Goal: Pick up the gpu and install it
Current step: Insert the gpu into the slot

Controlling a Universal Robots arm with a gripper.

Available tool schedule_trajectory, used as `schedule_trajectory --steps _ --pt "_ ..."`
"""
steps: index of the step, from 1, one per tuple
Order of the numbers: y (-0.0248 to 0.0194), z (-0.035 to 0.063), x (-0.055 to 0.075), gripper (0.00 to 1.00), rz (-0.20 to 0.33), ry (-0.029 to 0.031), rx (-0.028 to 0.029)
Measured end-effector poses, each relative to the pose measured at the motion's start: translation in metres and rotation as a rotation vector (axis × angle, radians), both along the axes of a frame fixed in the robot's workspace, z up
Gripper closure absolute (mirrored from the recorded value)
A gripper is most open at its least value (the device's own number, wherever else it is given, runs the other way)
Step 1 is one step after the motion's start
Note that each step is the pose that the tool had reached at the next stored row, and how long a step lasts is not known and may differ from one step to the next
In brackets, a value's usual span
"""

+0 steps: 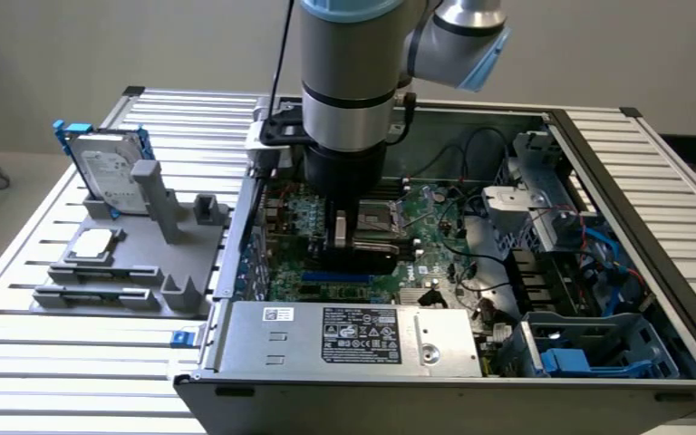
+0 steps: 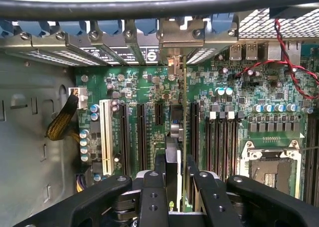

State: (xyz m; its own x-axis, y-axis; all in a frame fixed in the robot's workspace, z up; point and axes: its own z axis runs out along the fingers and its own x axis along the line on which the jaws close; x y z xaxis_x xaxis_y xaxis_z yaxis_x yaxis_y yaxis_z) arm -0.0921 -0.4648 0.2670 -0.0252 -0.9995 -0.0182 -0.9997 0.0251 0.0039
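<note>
The gpu (image 2: 173,152), gripped edge-on by nearly closed jaws, stands over the motherboard (image 2: 134,85) beside memory slots (image 2: 222,142).

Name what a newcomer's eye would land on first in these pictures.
The gripper, down inside the open computer case, stands out most. It is shut on the gpu, held edge-on over the green motherboard. At the exterior view's left, a hard drive stands in a grey holder.
</note>
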Motion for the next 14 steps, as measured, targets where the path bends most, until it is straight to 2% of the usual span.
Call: schedule_trajectory --steps 14 --pt "0.0016 -0.0071 -0.0021 0.74 0.000 0.0000 0.0006"
